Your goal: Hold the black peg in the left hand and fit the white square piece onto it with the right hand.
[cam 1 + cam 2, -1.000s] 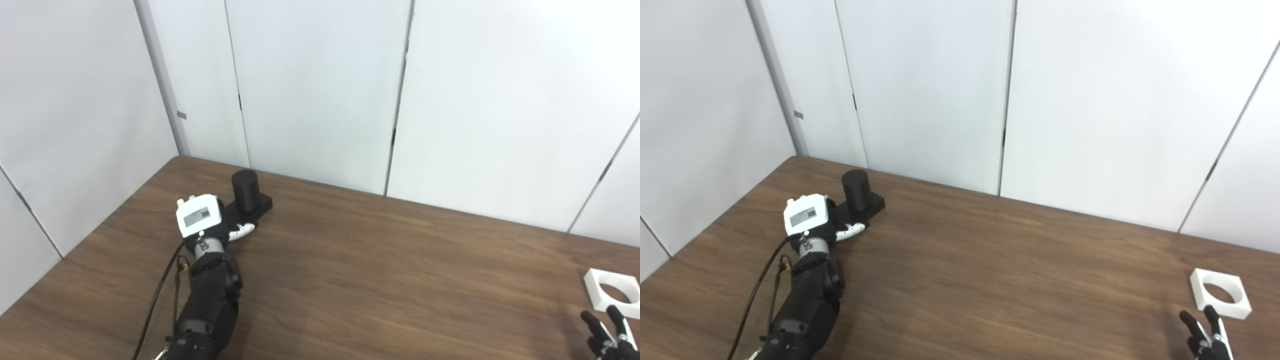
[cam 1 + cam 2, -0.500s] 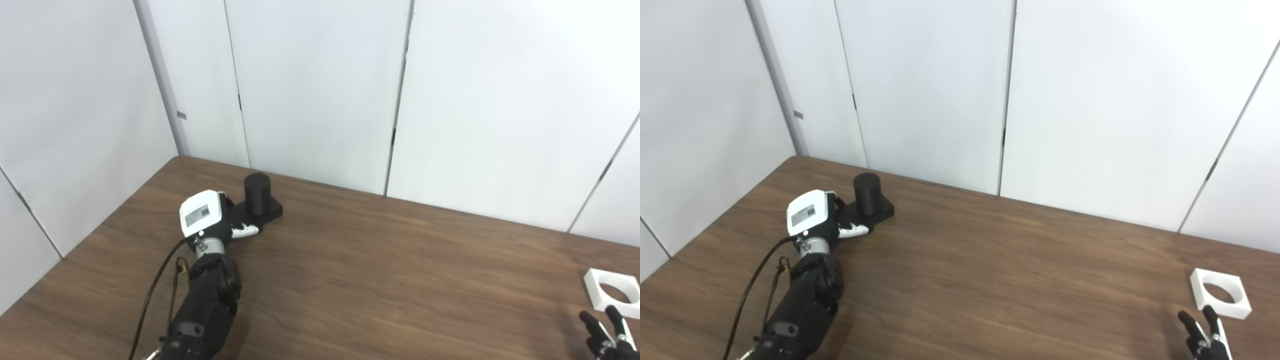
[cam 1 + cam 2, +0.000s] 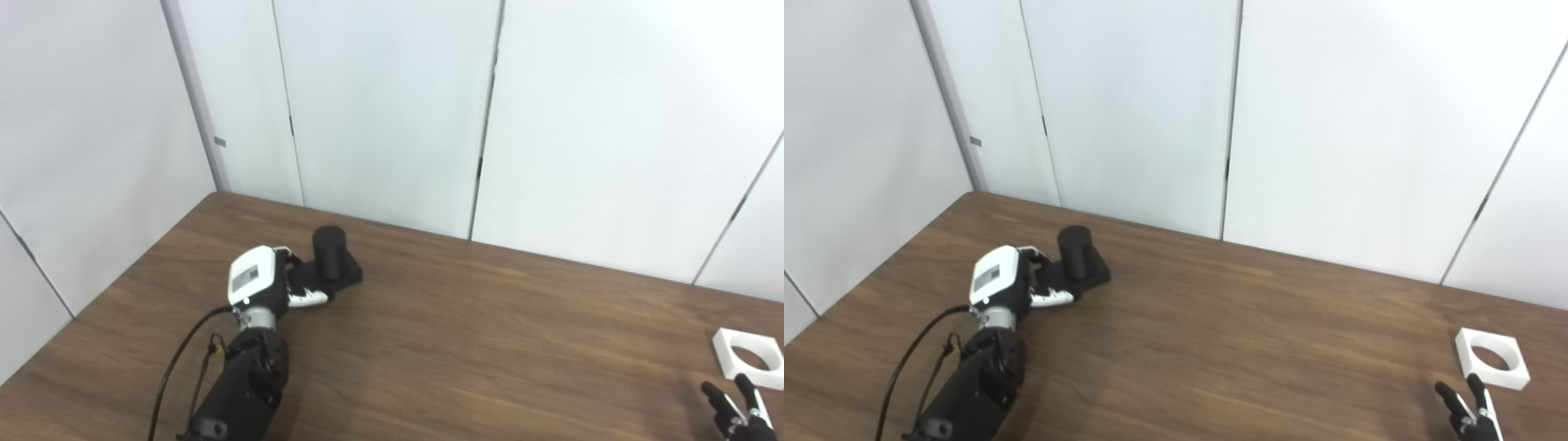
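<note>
The black peg is a short upright cylinder on a flat black base, at the table's far left. My left hand is shut on that base from the left side, thumb lying along its front edge. The white square piece, with a round hole through it, lies flat near the right edge of the table. My right hand shows only its fingertips at the bottom right, just short of the white piece, spread apart and holding nothing.
The brown wooden table runs back to white wall panels close behind and to the left. A black cable hangs along my left forearm.
My left hand has slid the black peg and its base to the right along the table. The right hand has barely moved.
</note>
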Available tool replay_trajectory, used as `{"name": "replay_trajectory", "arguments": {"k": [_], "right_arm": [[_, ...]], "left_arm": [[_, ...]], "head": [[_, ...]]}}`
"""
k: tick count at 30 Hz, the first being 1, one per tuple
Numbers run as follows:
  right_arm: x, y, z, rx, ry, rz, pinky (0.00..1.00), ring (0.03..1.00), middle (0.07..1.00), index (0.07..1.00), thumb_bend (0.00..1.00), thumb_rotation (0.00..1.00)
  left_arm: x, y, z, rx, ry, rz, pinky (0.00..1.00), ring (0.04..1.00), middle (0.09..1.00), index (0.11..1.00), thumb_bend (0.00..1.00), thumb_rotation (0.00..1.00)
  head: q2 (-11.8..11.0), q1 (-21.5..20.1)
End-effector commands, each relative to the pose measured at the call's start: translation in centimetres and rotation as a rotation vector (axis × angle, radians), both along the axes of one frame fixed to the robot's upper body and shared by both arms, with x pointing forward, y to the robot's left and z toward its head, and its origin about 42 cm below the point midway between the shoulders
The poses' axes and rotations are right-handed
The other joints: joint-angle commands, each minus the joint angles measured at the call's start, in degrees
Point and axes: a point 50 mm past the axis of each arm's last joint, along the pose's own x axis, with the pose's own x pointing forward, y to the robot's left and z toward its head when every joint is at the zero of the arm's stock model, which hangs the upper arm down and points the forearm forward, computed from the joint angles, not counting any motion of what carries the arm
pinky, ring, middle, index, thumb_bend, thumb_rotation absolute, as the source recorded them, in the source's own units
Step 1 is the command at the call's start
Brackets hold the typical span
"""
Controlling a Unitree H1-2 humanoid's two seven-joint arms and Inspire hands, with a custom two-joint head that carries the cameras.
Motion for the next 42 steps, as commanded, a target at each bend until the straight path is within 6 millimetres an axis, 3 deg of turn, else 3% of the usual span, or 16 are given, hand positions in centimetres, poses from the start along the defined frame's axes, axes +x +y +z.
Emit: {"name": "replay_trajectory", "arguments": {"k": [1,7,14,17,24,26,42], "right_arm": [[-1.5,1.0,-1.6,0.036,0.06,-0.027,1.0,0.966,0.902,1.0,0.59,1.0],[-1.7,1.7,-0.6,0.037,0.056,-0.022,1.0,0.961,0.898,1.0,0.5,1.0],[-1.7,2.3,0.1,0.04,0.057,-0.021,1.0,0.965,0.89,1.0,0.5,1.0],[-1.6,2.6,0.2,0.04,0.047,-0.029,1.0,0.949,0.877,1.0,0.5,1.0],[-1.3,3.6,0.3,0.051,0.041,-0.041,0.98,0.922,0.863,1.0,0.55,1.0],[-1.3,3.8,0.5,0.047,0.041,-0.038,0.98,0.922,0.87,1.0,0.52,1.0],[-1.1,4.5,1.6,0.032,0.044,-0.04,0.97,0.91,0.857,1.0,0.52,1.0]], "left_arm": [[0.0,-1.4,1.8,-0.02,-0.051,-0.12,0.66,0.761,0.748,0.484,0.51,0.04],[-3.5,-4.2,1.7,-0.075,-0.031,-0.356,0.66,0.789,0.773,0.487,0.51,0.05],[-6.7,-6.8,2.2,-0.082,-0.014,-0.522,0.65,0.773,0.789,0.487,0.51,0.05],[-7.9,-8.0,2.3,-0.084,-0.008,-0.567,0.69,0.808,0.8,0.487,0.51,0.05],[-11.2,-11.3,1.1,-0.092,0.017,-0.685,0.73,0.829,0.807,0.487,0.51,0.05],[-12.1,-12.4,0.7,-0.099,0.035,-0.72,0.76,0.828,0.802,0.487,0.51,0.05],[-15.9,-17.4,-1.3,0.002,0.097,-0.864,0.93,0.846,0.786,0.487,0.51,0.05]], "head": [[0.59,-0.76],[2.44,-3.67],[4.35,-7.68],[5.27,-9.38],[7.2,-11.79],[8.12,-12.58],[11.22,-14.28]]}}
